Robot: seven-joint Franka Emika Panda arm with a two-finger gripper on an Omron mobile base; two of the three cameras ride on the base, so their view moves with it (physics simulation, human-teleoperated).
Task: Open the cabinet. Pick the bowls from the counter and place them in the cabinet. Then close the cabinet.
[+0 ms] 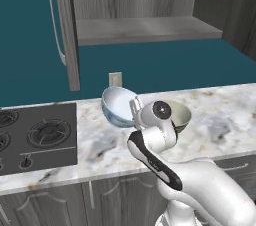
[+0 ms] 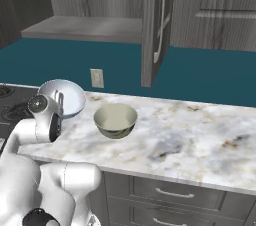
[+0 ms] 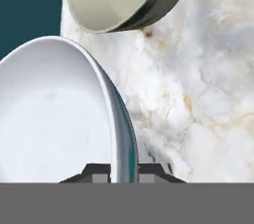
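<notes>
While the cooktop sits off at 9 o'clock, the gripper has the white bowl pinched by its rim, tilted above the counter, cream bowl just at its 3 o'clock, cabinet open overhead at 12.

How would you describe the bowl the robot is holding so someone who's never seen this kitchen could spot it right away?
Find the white marble counter below the open wall cabinet. Right of the black cooktop, two bowls sit close together. The held one is the white bowl, tipped on edge with its rim pinched in the gripper; its neighbour, the cream-olive bowl, rests upright on the marble.
</notes>
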